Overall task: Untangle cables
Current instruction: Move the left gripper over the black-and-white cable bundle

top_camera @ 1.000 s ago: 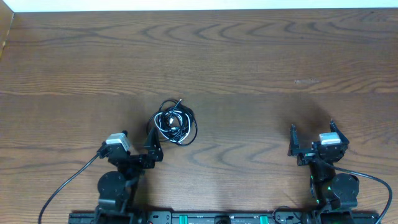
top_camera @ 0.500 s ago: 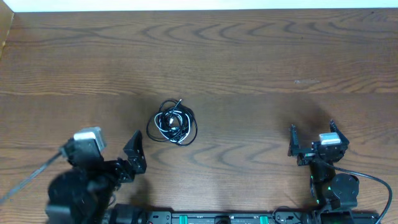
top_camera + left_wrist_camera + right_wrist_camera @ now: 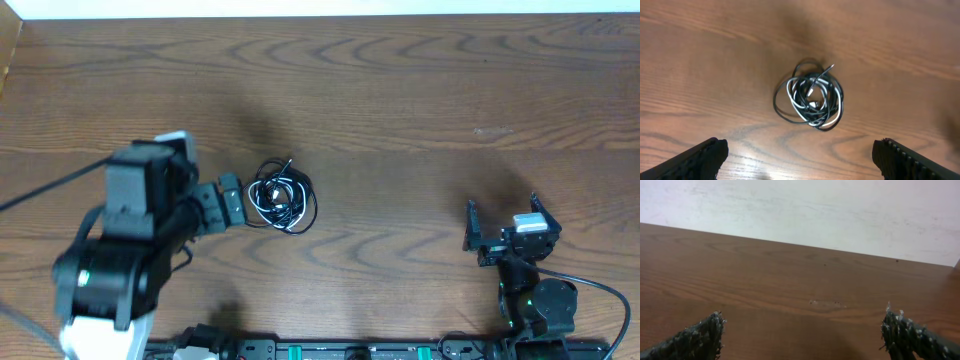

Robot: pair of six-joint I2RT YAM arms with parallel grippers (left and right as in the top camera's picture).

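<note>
The cables [image 3: 280, 197] lie in one small tangled bundle on the wooden table, black loops wound around a white cord; a plug end sticks out at the top. The bundle also shows in the left wrist view [image 3: 810, 95]. My left gripper [image 3: 228, 200] is open and empty, raised over the table just left of the bundle; in the left wrist view [image 3: 805, 160] its fingers sit wide apart below the bundle. My right gripper [image 3: 502, 216] is open and empty at the front right, far from the cables, and its wrist view [image 3: 802, 335] shows only bare table and the white wall.
The wooden table [image 3: 400, 110] stretches back to a white wall [image 3: 805, 210]. The arm bases and a black rail [image 3: 340, 350] line the front edge. A faint scuff mark [image 3: 492, 131] is at the right.
My left arm has lifted from its rest at the front edge and swung up and back, bringing its gripper beside the left of the bundle. The right arm and the cables have not moved.
</note>
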